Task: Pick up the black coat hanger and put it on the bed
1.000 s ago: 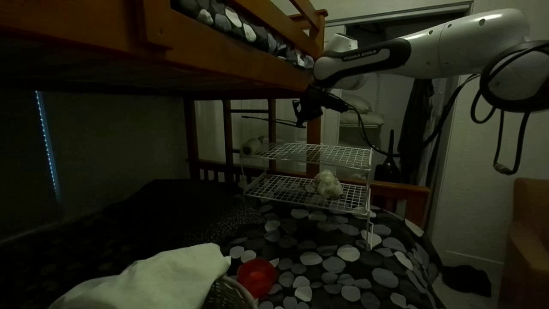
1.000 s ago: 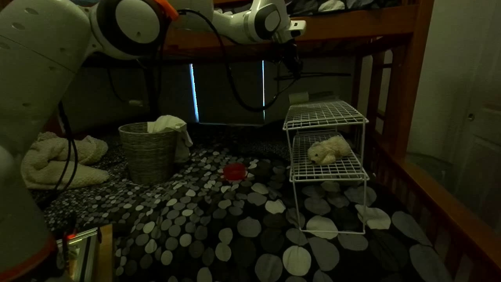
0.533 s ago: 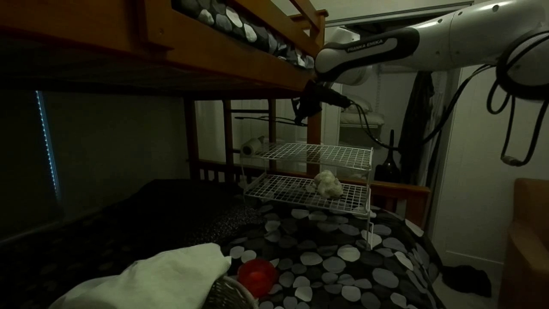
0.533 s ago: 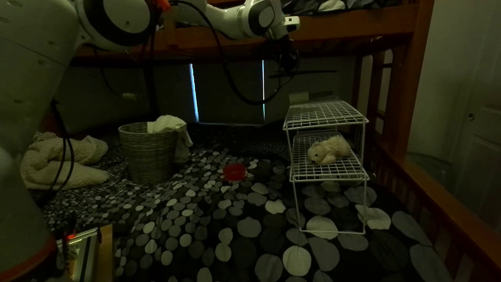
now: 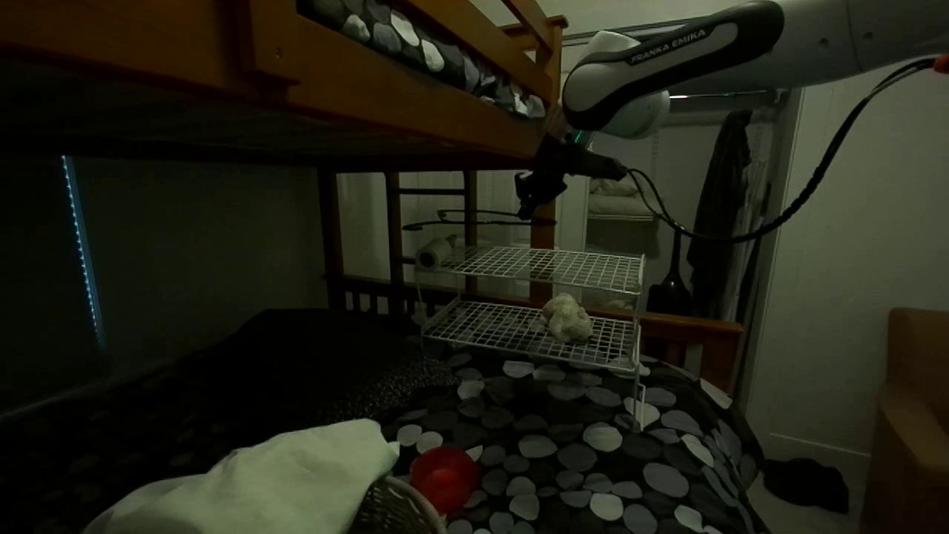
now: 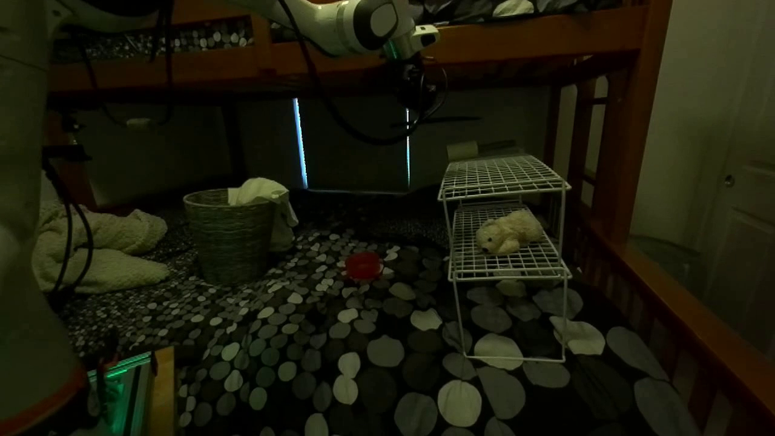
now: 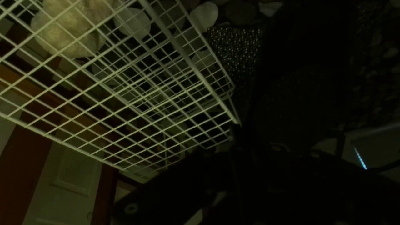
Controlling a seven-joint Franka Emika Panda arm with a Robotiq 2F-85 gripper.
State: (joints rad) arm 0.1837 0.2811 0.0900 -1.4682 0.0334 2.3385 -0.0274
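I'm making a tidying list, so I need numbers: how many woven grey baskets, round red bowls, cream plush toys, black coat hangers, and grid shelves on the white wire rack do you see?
Woven grey basket: 1
Round red bowl: 1
Cream plush toy: 1
Black coat hanger: 1
White wire grid shelves: 2
Total: 6

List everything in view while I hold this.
Hanger: one, black, in claw
Bed: one, brown frame, dotted black covers, across scene
Rack: one, white, on bed
Teddy: one, cream, lower rack shelf
Roll: one, whitish, by rack top
Basket: one, grey, on bed
Cloth: one, white, over basket rim
Bowl: one, red, on bed
Blanket: one, cream, beside basket
Garment: one, dark, hanging past bed
Chair: one, brown, past bed
Arm: one, mostly white, above claw
Cables: several, black, along arm
Claw: one, black, gripping hanger
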